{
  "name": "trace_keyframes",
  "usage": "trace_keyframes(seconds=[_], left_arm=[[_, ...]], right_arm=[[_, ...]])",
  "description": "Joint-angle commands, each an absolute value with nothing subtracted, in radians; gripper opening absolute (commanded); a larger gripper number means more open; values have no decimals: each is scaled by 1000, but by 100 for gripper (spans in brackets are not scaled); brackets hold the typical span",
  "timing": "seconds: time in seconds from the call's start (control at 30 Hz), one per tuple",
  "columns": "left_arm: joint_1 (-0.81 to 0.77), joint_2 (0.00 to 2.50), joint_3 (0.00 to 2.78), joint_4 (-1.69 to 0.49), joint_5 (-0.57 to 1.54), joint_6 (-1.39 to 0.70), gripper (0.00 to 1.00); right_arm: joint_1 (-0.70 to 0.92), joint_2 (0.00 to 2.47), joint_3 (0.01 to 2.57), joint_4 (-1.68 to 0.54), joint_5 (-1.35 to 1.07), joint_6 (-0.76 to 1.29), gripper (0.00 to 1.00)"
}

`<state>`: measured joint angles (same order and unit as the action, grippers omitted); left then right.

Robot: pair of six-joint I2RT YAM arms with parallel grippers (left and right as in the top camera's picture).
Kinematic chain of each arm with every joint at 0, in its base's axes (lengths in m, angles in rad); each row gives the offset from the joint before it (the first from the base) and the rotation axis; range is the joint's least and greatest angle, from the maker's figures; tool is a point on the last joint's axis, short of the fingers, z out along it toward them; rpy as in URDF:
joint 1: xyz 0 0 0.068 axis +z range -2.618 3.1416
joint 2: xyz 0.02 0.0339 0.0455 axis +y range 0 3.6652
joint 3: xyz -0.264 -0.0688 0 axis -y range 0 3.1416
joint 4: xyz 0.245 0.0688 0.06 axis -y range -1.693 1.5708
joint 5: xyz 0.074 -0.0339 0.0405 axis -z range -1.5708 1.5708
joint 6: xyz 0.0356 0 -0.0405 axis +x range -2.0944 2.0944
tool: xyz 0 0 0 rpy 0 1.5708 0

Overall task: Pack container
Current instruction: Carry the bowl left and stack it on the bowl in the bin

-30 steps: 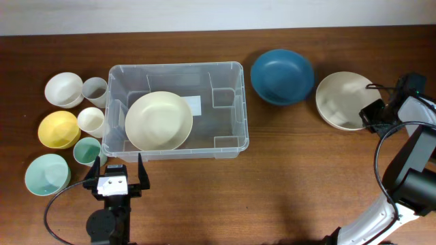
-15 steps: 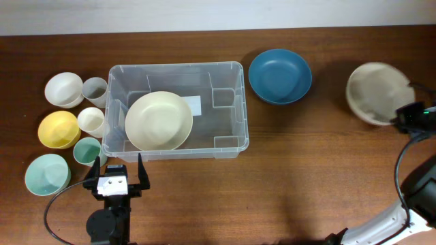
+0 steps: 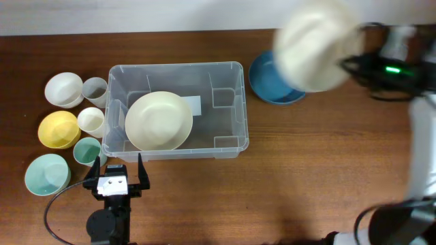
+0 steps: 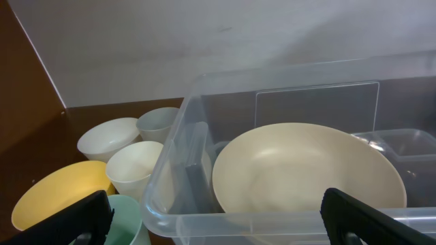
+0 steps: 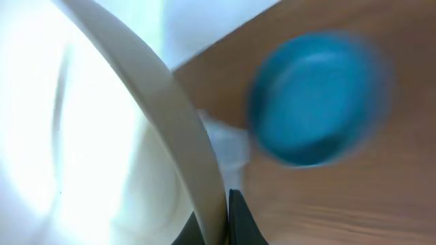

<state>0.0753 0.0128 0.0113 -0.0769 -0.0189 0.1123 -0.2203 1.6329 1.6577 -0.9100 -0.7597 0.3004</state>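
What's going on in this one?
The right end effector grips a beige bowl by its rim, held in the air over the blue bowl, blurred. The container holds one cream bowl so far. The left end effector sits open near the container's front-left corner, holding nothing.

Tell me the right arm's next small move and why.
Probably swing the pale bowl leftward over the container: the right gripper grips its rim in the air above the blue bowl, short of the container, where one cream bowl already sits.
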Motion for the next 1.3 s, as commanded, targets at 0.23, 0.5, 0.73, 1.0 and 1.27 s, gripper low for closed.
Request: trace_keyframes(seconds=[0.23,0.5,0.73,1.0,1.27], left_arm=[[81,7,9,-83,-22,128,100],[81,7,9,-83,-22,128,100],[81,7,9,-82,-22,128,100],[81,7,9,-83,-22,128,100],[81,7,9,-83,-22,128,100]], right_arm=[[400,1745,1661,-749,-274,472,4],[576,1964,1661,-640,-324,518,4],[628,2068,1661,-551,-346,541,4],[630,2085,1661,-542,-314,559,4],[637,2088,1661,-540,-330,590,5]])
